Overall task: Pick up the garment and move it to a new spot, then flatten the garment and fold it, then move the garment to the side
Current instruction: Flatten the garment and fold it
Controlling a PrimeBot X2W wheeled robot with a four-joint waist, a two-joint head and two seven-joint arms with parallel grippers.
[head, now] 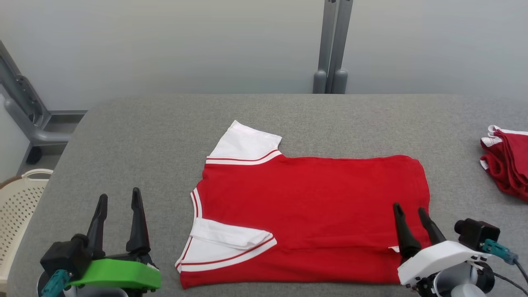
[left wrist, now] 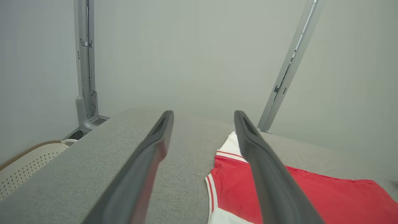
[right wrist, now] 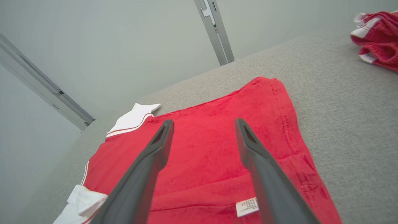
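Head view, nearest: left gripper [head: 119,194] hangs over bare table [head: 144,136] just left of the shirt [head: 313,198], fingers spread wide and holding nothing.
Right gripper: the right gripper [head: 409,207] sits above the shirt's near right corner by the hem, fingers parted with nothing between them. The tips do not touch the cloth.
Near edge: the near sleeve [head: 227,237] is turned in over the body. A near strip looks folded up, with a small white label [right wrist: 247,207] showing beside it.
Shirt's place: it lies flat in the middle of the table, before both arms.
Direction: neck opening towards the robot's left, hem towards its right. The long axis runs left to right across the table.
Far edge: the far sleeve [head: 243,144] sticks out unfolded.
Beyond: a pile of red clothes [head: 509,161] lies well apart at the right.
Step in hand: likely the folding, partly done, with moving to the side not yet done.
Next move: probably reach across, pinch the far shoulder and far hem together, and bring that side over evenly so the cloth does not skew.
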